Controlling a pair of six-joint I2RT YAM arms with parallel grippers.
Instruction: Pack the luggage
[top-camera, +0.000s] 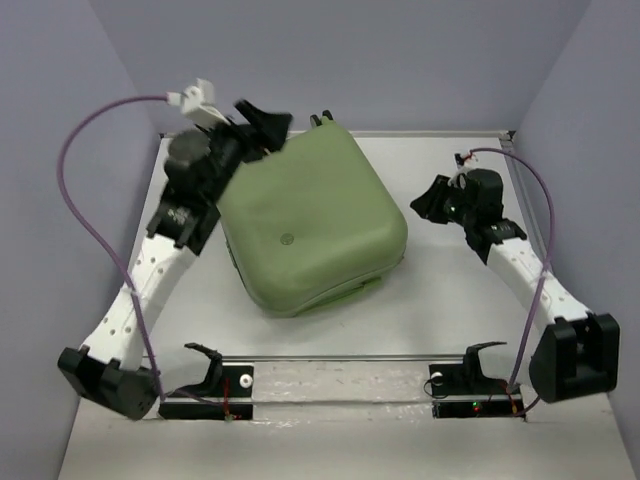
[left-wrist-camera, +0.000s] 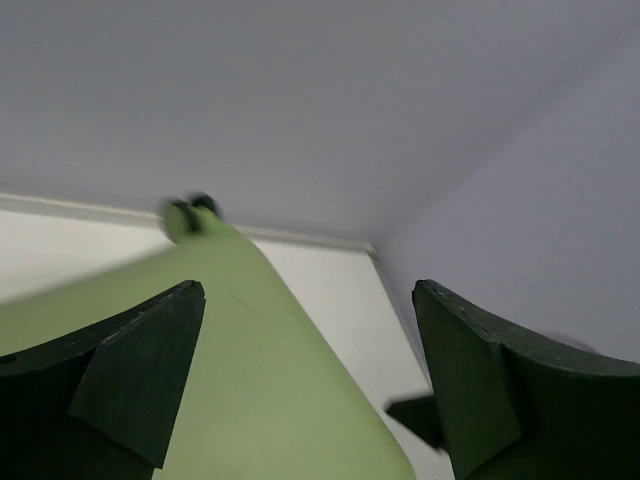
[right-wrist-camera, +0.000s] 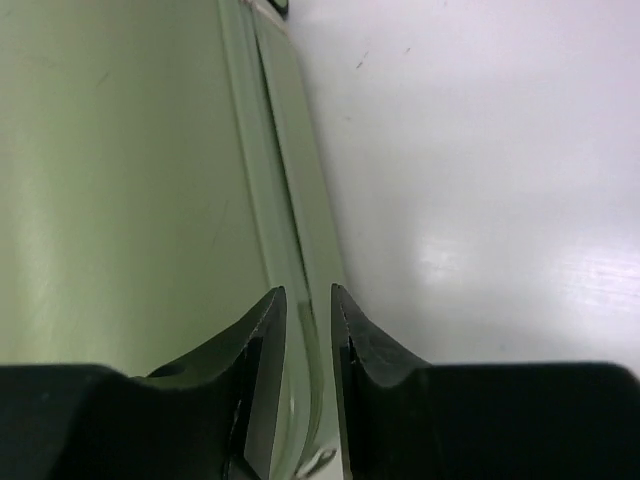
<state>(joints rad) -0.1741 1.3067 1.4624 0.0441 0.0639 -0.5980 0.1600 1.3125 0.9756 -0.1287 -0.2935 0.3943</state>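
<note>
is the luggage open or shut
Shut, or nearly: the luggage has both shells together, only a thin seam showing. Zipped or not, cannot tell.

The left gripper (top-camera: 262, 122) is smeared by blur in the top view. The left arm (top-camera: 188, 218) hides the left edge of the suitcase (top-camera: 315, 215). Its logo (top-camera: 287, 239) is too small to read, its wheel (left-wrist-camera: 192, 210) blurred.

Pale green hard-shell luggage (top-camera: 320, 200), centre frame. Lies flat, halves together, rounded shell up, turned at a slant. Shows a small round logo (top-camera: 287, 239) towards the lower left, a dark wheel (top-camera: 321, 119) at the top edge, a seam (right-wrist-camera: 285, 200) along the side.
</note>
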